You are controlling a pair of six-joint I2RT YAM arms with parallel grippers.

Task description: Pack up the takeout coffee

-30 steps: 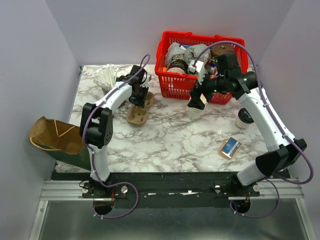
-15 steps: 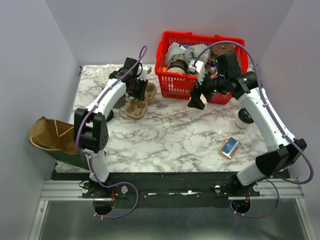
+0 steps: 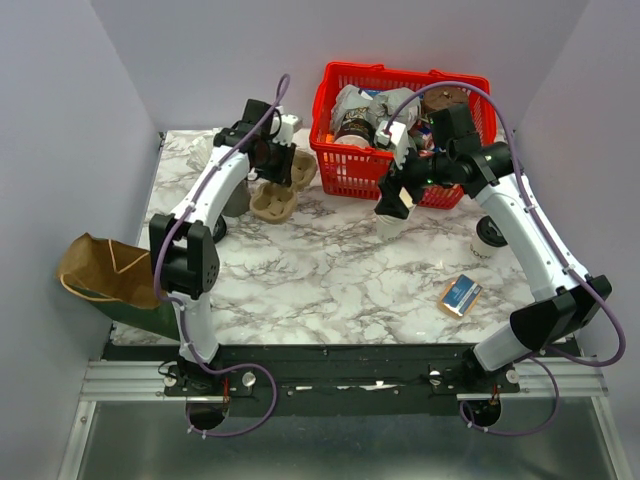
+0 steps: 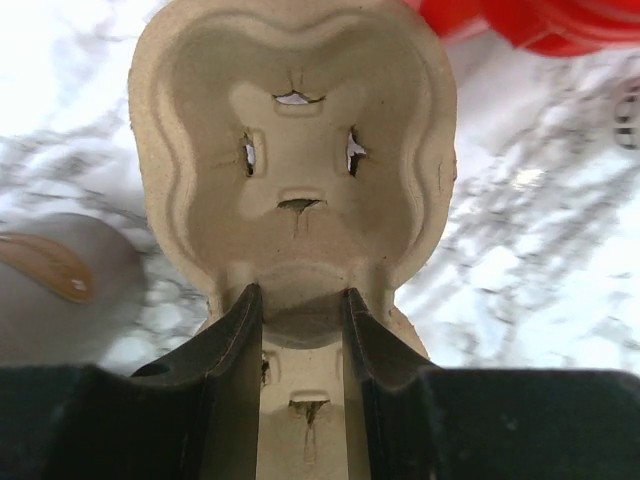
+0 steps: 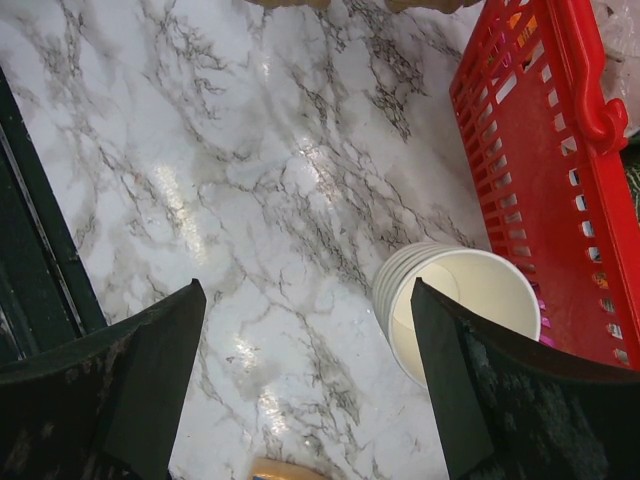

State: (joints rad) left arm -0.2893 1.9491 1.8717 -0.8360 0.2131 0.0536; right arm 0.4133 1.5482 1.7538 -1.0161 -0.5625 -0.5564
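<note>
Overhead and wrist views, listed from largest item to smallest.

**Table** (image 3: 330, 280): marble top, nothing on it disturbed except the carrier.

**Basket** (image 3: 350, 175): red, at the far edge, full of mixed goods; it sits where it did a second ago.

**Paper bag** (image 3: 100, 270): lying off the table's left edge, untouched. I judge it to be the final container.

**Cup carrier** (image 4: 295, 150): this is what has changed. A second ago it lay nearer the table's middle. My left gripper (image 4: 297, 300) has since carried it toward the far edge, and it is now just beside the basket's left wall. The fingers (image 4: 235, 345) are partly closed, pinching the raised ridge between two cup wells. The carrier appears to be lifted or dragged, not released. From this I judge I am still positioning it, and no cup is loaded yet.

**Stack of paper cups** (image 5: 455, 305): upright near the basket's front wall, below and to one side of my right gripper (image 5: 305, 290). That gripper hangs spread wide and holds nothing. Its pose matches the earlier frames.

**Lidded coffee cup** (image 3: 490, 232): standing on the right side of the table, well apart from the carrier, unmoved.

**Small box** (image 3: 460, 295): near the front right, unmoved.
</note>
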